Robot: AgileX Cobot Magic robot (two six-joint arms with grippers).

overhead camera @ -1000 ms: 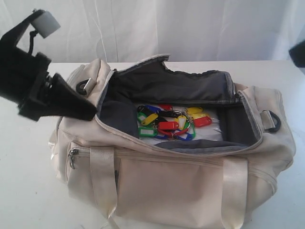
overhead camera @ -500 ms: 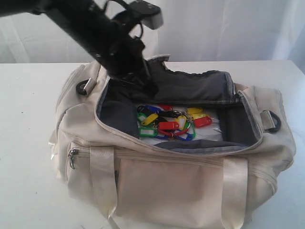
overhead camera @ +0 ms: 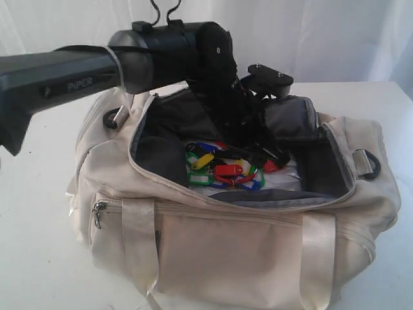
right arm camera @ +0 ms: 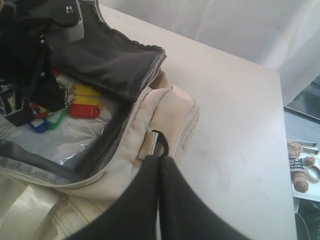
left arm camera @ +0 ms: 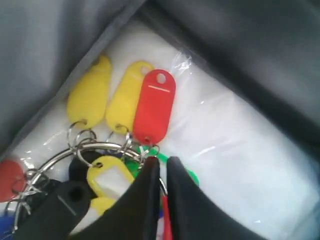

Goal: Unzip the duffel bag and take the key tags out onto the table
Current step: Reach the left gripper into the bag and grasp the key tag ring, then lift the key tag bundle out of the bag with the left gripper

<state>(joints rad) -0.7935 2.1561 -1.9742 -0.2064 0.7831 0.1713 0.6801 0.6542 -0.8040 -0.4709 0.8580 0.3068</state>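
Cream duffel bag (overhead camera: 245, 252) sits unzipped on the white surface (overhead camera: 39, 258), grey lining gaping, and the red, yellow, green, blue key tags (overhead camera: 222, 169) lie bunched inside.

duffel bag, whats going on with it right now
The duffel bag lies unzipped on the white table, flap folded back. The left gripper reaches inside from above, tips just over the key tags on the bag's floor, jaws nearly together; I cannot tell if anything is pinched. The right gripper is shut, holding nothing, off by the bag's end. No tags are out yet.
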